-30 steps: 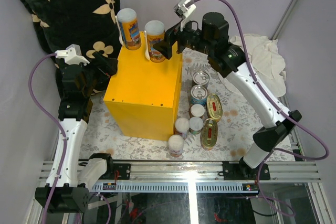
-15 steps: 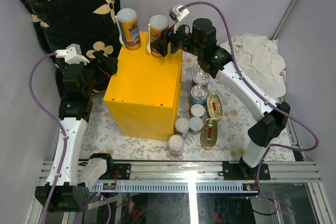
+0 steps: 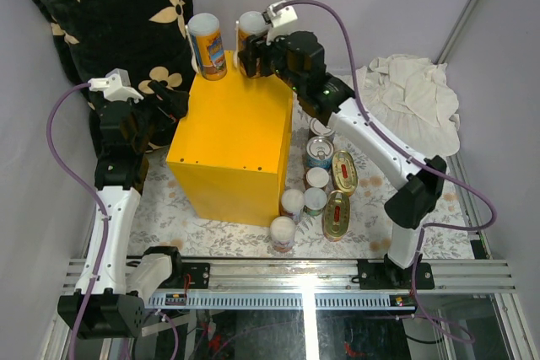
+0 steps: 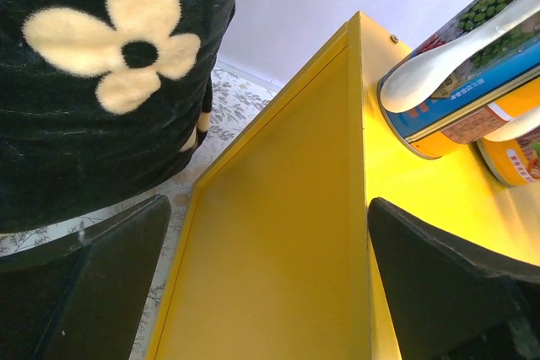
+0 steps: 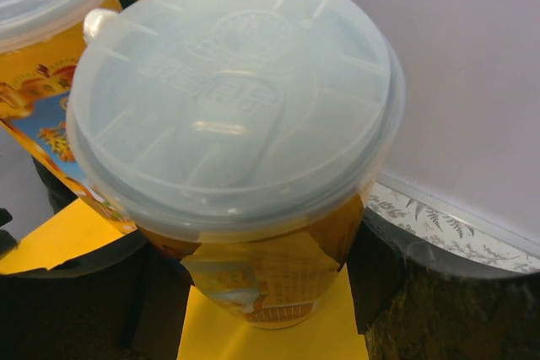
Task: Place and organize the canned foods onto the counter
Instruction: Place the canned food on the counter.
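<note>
The counter is a yellow box standing on the patterned mat. One orange-labelled, white-lidded can stands at its back left corner. My right gripper is shut on a second can like it at the back edge, one finger on each side of it, with its base just over the yellow top. Several more cans and two oval gold tins lie on the mat to the right of the box. My left gripper stands open and empty against the box's left side.
A black flower-patterned pillow leans in the back left corner, close behind the left arm. A crumpled white cloth lies at the back right. A metal rail runs along the near edge.
My right gripper has closed on the second can and carried it back and slightly left along the box top, nearer the first can. The left arm has not moved.
</note>
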`<state>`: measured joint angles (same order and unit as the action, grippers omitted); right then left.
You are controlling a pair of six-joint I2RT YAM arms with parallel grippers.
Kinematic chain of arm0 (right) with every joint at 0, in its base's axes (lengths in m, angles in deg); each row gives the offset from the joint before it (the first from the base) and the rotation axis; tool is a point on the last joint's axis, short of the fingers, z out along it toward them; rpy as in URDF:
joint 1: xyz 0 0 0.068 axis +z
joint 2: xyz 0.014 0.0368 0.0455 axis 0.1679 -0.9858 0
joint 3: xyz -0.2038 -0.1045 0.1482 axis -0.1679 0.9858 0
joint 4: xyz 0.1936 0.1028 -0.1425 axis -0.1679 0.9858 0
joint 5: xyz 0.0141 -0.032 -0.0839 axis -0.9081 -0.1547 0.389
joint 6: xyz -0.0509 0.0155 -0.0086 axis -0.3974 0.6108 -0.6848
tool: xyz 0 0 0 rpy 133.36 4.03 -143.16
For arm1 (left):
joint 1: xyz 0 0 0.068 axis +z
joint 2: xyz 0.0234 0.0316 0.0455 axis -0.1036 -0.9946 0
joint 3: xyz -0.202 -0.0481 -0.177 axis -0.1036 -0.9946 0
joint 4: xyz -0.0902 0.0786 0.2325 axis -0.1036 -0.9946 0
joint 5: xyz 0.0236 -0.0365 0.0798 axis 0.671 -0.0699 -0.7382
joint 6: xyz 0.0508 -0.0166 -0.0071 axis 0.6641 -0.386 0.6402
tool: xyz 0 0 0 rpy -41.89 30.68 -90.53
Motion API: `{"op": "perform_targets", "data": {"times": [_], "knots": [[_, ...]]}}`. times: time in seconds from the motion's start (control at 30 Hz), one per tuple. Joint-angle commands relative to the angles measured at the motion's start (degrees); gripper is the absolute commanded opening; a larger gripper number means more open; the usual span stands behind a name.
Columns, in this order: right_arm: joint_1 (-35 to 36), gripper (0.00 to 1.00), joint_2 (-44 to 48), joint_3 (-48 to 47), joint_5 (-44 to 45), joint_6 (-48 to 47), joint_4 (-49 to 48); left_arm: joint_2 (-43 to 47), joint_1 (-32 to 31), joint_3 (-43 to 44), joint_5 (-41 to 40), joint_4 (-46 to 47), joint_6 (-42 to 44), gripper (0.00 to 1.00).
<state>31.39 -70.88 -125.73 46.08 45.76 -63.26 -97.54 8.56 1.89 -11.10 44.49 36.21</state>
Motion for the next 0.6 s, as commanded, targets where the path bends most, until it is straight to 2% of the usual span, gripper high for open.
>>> {"op": "perform_targets", "data": {"times": [0.0, 0.13, 0.23, 0.4, 0.57], "knots": [[3.31, 0.49, -1.8, -7.67, 9.72, -2.21, -0.52, -2.08, 1.06, -1.48, -1.52, -5.98, 2.83, 1.0], [3.39, 0.81, -1.81, -8.19, 10.47, -2.33, 1.9, -2.19, 1.14, -1.59, -1.37, -5.96, 2.83, 1.0], [3.4, 0.99, -0.08, -6.18, 8.85, -2.74, 2.32, -2.31, 1.23, -1.52, -0.97, -5.96, 2.75, 1.0], [2.17, 0.99, 4.75, -0.76, 2.14, -3.59, 2.25, -2.54, 1.28, -1.55, -0.66, -5.97, 2.66, 1.0], [-1.45, 0.98, 10.25, 7.61, -11.53, -3.56, -2.69, -2.44, 1.43, -1.64, -0.42, -5.97, 2.57, 1.0]]}}
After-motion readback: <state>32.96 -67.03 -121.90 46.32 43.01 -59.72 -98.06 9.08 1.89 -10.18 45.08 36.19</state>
